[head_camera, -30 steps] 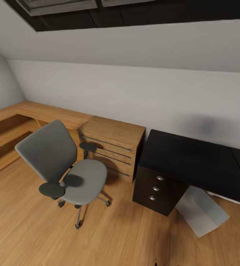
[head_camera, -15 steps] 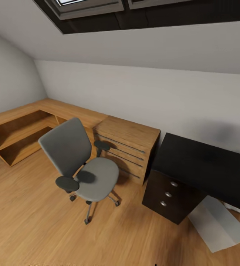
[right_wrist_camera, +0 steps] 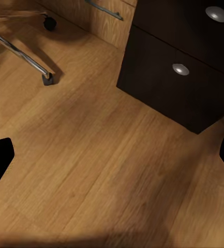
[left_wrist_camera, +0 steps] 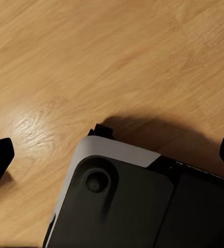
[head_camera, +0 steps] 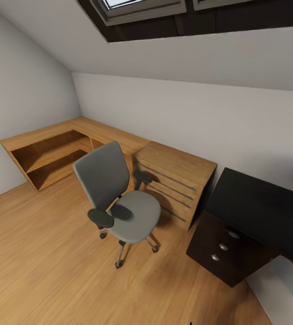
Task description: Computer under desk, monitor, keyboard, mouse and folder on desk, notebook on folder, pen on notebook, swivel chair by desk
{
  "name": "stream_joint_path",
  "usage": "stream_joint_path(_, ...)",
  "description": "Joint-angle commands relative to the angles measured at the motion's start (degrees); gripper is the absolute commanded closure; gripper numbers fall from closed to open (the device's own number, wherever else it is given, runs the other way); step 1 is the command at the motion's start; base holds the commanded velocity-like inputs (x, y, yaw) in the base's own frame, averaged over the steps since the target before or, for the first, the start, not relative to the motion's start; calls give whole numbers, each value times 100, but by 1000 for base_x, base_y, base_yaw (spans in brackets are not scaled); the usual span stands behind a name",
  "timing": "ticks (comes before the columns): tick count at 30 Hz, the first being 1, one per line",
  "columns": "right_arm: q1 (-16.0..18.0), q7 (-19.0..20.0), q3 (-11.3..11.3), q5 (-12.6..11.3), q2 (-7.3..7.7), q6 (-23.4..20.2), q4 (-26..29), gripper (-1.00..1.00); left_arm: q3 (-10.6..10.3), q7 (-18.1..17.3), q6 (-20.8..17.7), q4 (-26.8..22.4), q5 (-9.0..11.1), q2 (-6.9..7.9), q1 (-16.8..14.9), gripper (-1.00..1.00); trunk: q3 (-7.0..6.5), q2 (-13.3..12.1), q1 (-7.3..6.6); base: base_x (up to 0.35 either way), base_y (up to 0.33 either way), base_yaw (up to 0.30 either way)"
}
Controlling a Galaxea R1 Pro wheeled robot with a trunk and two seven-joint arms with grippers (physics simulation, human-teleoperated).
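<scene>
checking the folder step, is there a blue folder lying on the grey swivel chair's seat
No, the grey upholstered swivel chair has a bare seat in the head view.

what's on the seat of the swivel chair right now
The swivel chair's grey seat is bare in the head view; no blue folder lies there. The near armrest covers a small part of its edge.

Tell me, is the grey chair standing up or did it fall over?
Standing up. The chair has its wheels on the wooden floor, its seat level and its back pointing up, beside the wooden drawer chest.
</scene>
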State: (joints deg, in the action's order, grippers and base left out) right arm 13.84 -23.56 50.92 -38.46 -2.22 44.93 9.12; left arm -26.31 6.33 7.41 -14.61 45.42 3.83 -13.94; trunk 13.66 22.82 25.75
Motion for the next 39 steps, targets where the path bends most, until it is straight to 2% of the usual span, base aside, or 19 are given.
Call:
stream_joint_path(1, 4, -51, 50, -12, 0, 2, 2, -100, -49, 35, 19, -6, 37, 4, -4, -100, 10, 10, 3, 0, 0, 284)
stream_joint_path(31, 4, -60, 33, -35, 7, -2, 9, -100, -49, 35, 24, -6, 35, -13, -4, -100, 10, 10, 3, 0, 0, 288)
stream_joint_path(39, 4, -59, 32, -31, 6, -7, 12, -100, -49, 35, 24, -6, 28, -14, -4, -100, 10, 10, 3, 61, 110, 275)
